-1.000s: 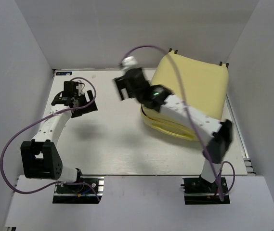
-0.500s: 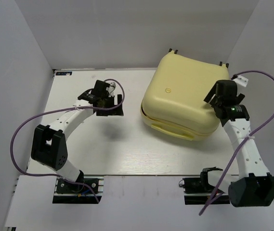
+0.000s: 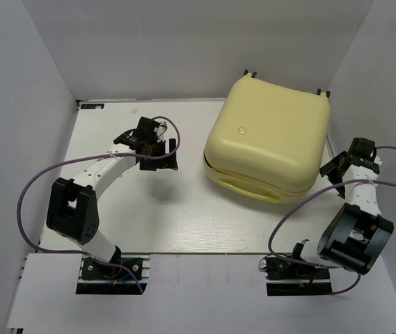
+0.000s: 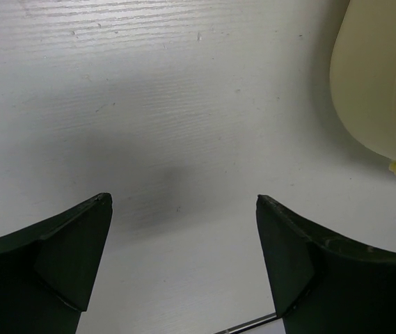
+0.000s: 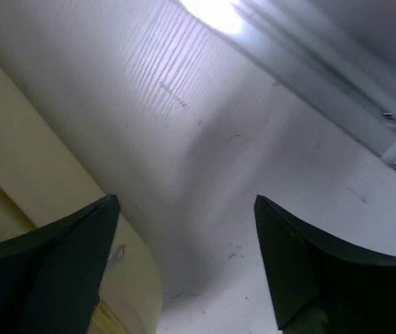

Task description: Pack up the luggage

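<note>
- The bench (image 3: 184, 229) is carrying the whole scene. Its white top is lying bare between the two arms, which is probably giving them room to work.
- The luggage (image 3: 271, 139) is lying flat at the far right corner of the bench. Its pale yellow shells are shutting one on the other, with the seam running along the near side. The contents are hidden, so whether the packing is done cannot be told.
- The left arm (image 3: 90, 177) is reaching over bare bench, well apart from the luggage. Its pose is suggesting a stand-by position clear of the lid.
- The right arm (image 3: 362, 202) is bending sharply at the bench's right edge, just beside the luggage's right side, and is likely keeping out of the way.
- The left fingers (image 4: 86, 229) are standing wide apart and are gripping nothing; only bench is showing between them.
- The right fingers (image 5: 93, 229) are likewise spreading open and empty, with the yellow shell showing at the left of their view.
- The handle (image 3: 243, 186) is facing the arms, presumably for easy reach.
</note>
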You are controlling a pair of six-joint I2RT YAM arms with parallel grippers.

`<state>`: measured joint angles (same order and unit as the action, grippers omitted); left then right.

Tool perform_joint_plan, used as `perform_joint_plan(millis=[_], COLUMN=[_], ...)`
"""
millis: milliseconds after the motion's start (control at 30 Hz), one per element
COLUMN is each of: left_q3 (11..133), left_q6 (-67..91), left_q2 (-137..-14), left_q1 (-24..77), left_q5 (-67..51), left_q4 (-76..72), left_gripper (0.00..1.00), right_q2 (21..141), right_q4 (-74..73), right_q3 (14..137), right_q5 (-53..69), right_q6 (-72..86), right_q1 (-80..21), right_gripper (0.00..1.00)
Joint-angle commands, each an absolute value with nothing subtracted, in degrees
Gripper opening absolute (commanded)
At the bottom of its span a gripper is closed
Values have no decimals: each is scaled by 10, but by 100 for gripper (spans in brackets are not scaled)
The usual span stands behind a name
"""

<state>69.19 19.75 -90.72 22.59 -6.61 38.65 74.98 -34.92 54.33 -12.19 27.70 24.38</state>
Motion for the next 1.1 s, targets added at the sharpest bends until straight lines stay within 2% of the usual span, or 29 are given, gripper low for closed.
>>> perform_joint_plan(millis=[0, 67, 200, 367, 400, 467, 500, 567, 733, 800, 900, 1000, 1067], left_q3=[723, 752, 780, 793, 796, 808, 811, 814, 772, 762, 744, 727, 716], left_q6=[204, 211, 223, 239, 248, 252, 266, 272, 299, 303, 311, 310, 298], left_q2=[-924, -932, -939, -917, -913, -901, -897, -878, -820, -795, -774, -765, -762], left_q1=[222, 211, 182, 140, 135, 120, 117, 109, 102, 101, 102, 108, 124], left_q5=[-58, -57, -52, -5, 19, 50, 57, 77, 122, 129, 130, 125, 114], left_q4=[391, 407, 428, 461, 473, 502, 511, 535, 546, 546, 553, 552, 536], left_gripper=[94, 95, 99, 99, 99, 99, 99, 99, 99, 99, 99, 99, 99], right_q2=[782, 771, 716, 657, 650, 649, 653, 664, 766, 813, 804, 777, 744], right_q4=[-328, -255, -180, -125, -113, -84, -76, -41, -7, 10, 3, -55, -80], right_q3=[527, 481, 426, 374, 347, 340, 339, 338, 440, 468, 504, 501, 490], right_q5=[33, 116, 138, 187, 199, 194, 172, 158, 104, 111, 108, 43, -46], right_q6=[260, 240, 208, 164, 163, 159, 156, 160, 133, 123, 109, 136, 141], right_q1=[254, 244, 203, 87, 24, -28, -111, -185, -372, -393, -406, -398, -392], right_gripper=[79, 77, 78, 75, 75, 75, 75, 75, 74, 73, 73, 75, 79])
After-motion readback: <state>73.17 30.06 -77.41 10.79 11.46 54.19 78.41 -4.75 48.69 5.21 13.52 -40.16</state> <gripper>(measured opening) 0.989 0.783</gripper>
